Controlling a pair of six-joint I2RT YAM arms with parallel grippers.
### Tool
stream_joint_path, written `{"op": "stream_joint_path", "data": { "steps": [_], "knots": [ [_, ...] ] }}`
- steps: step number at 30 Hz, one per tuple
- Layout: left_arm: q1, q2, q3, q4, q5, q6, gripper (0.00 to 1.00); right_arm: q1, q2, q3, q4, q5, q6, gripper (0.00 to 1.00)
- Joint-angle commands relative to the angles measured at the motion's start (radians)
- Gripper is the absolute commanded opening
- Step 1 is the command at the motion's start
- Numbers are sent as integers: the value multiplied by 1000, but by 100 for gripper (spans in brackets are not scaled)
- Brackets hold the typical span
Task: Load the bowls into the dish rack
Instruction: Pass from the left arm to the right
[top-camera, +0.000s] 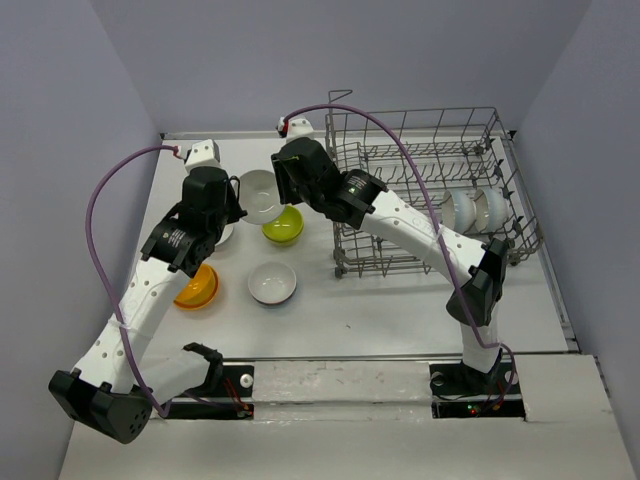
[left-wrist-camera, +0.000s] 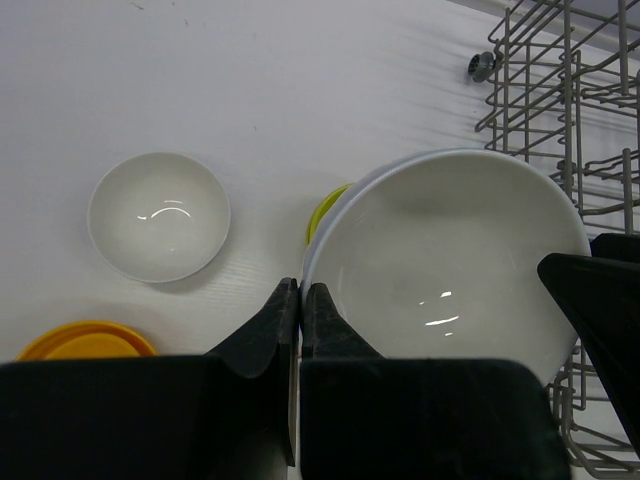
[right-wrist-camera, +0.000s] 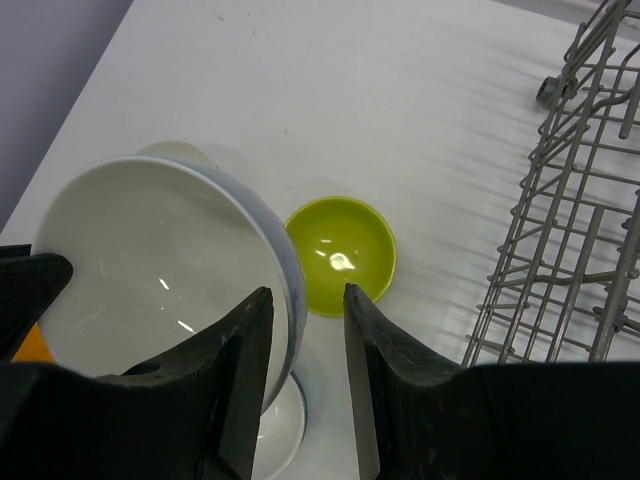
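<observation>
My left gripper (left-wrist-camera: 301, 295) is shut on the near rim of a white bowl (left-wrist-camera: 450, 260) with a pale blue outside, holding it above the table (top-camera: 260, 195). My right gripper (right-wrist-camera: 305, 300) is open with its jaws astride the opposite rim of that bowl (right-wrist-camera: 150, 260), one finger inside and one outside. A lime green bowl (right-wrist-camera: 340, 255) sits on the table just beyond, next to the grey wire dish rack (top-camera: 430, 150). Another white bowl (top-camera: 272, 283) and an orange bowl (top-camera: 195, 288) lie on the table nearer the arms.
The dish rack holds white and bluish bowls (top-camera: 475, 210) at its right end. Its left wall stands close to the lime bowl (top-camera: 283, 225). A further white dish (right-wrist-camera: 280, 430) lies on the table under my left gripper.
</observation>
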Motion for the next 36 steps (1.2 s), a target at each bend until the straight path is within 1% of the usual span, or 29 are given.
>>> {"op": "stream_joint_path", "data": {
  "steps": [1,20,21,36],
  "knots": [
    [-8,-37,30,68,-25,-19,0,8,9,24,23,15,-10,40],
    [-12,-41,39,64,-25,-17,0,8,45,30,25,3,-8,39],
    [-12,-41,39,65,-25,-17,0,8,43,32,26,6,-7,36],
    [-25,-25,11,78,-19,-23,0,8,25,27,26,26,-20,34]
  ]
}}
